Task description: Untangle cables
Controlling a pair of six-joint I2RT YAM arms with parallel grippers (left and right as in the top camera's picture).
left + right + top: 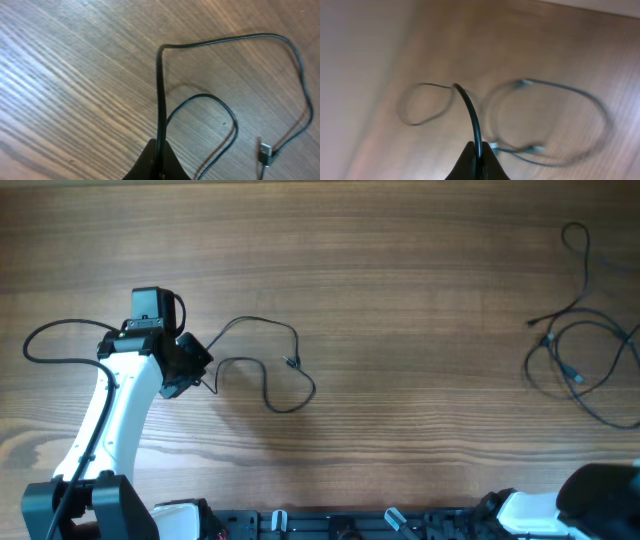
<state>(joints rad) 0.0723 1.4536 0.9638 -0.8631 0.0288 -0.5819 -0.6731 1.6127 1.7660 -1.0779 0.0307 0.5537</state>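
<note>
One thin black cable lies left of centre, and its plug rests beside a loose loop. My left gripper is shut on this cable near its left end. In the left wrist view the cable runs up from the shut jaws, bends right and comes down to the plug. A second tangle of cables lies at the far right edge. In the right wrist view my right gripper is shut on a cable well above the table. Blurred loops and plugs lie below.
The table is brown wood grain. A thin black wire loop lies left of the left arm; I cannot tell whose it is. The right arm's base sits at the bottom right. The rig's front rail runs along the bottom.
</note>
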